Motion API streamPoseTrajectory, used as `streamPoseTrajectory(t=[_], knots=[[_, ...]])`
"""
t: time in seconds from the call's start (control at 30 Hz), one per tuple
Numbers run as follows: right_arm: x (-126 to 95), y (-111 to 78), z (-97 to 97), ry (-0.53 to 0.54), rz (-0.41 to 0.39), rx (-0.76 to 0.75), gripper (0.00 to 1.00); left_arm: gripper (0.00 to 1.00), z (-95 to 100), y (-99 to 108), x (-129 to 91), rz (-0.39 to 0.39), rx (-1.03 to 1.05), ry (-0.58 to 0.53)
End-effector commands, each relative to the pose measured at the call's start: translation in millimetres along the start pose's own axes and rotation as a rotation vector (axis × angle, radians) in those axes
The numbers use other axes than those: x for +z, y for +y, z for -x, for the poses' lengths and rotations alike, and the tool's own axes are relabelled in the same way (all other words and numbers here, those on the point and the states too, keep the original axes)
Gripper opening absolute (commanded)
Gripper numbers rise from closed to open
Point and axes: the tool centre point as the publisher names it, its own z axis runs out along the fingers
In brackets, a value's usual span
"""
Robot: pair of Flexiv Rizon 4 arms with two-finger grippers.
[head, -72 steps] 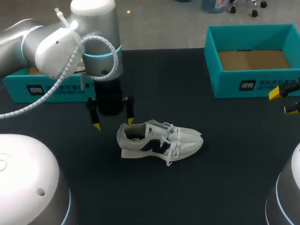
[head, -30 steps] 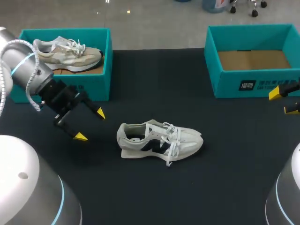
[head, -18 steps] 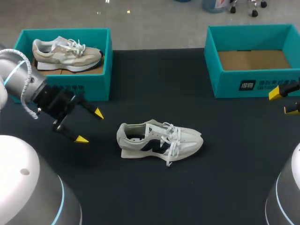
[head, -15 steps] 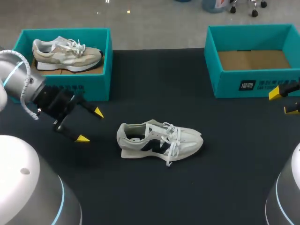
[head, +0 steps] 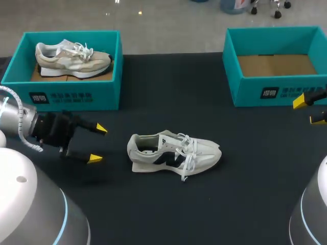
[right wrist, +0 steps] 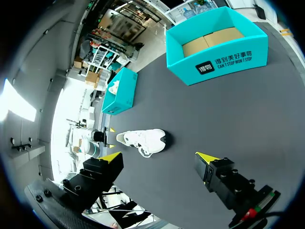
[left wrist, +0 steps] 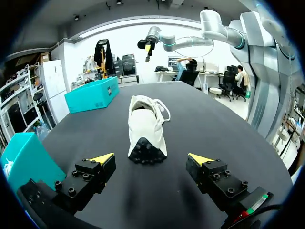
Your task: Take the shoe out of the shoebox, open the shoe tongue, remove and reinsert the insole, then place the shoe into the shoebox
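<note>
A shoe (head: 173,152) lies on the bench (head: 173,92). Left tool (head: 98,144) gapes wide near its heel; right tool (head: 309,111), wide, beside a box (head: 278,93).

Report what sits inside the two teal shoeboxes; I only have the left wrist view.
Observer: The teal cardboard shoebox at the table's right is empty; only its brown floor shows.
Operator: Now the other one.
Observer: The teal shoebox on the left holds a beige sneaker, upright, toe pointing right.
Operator: Give me the right arm's pincer state.
Observer: The right pincer is open and holds nothing, near the empty box's front wall.
</note>
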Motion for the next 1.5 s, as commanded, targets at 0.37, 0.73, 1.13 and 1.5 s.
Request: streamPoseTrajectory(t=[0.37, 0.73, 1.13, 1.5], knots=[[0.6, -0.4, -0.3, -0.003, 0.0, 0.001, 1.0, 1.0, 1.3, 12.6, 7.7, 0.055, -0.046, -0.052], [0.6, -0.4, -0.3, -0.003, 0.0, 0.001, 1.0, 1.0, 1.3, 12.9, 6.9, 0.09, -0.051, -0.05], [0.6, -0.4, -0.3, -0.003, 0.0, 0.001, 1.0, 1.0, 10.2, 15.1, 19.8, 0.005, -0.135, -0.107], [0.6, -0.4, -0.3, -0.003, 0.0, 0.001, 1.0, 1.0, 9.6, 14.7, 28.1, -0.043, -0.114, -0.033]])
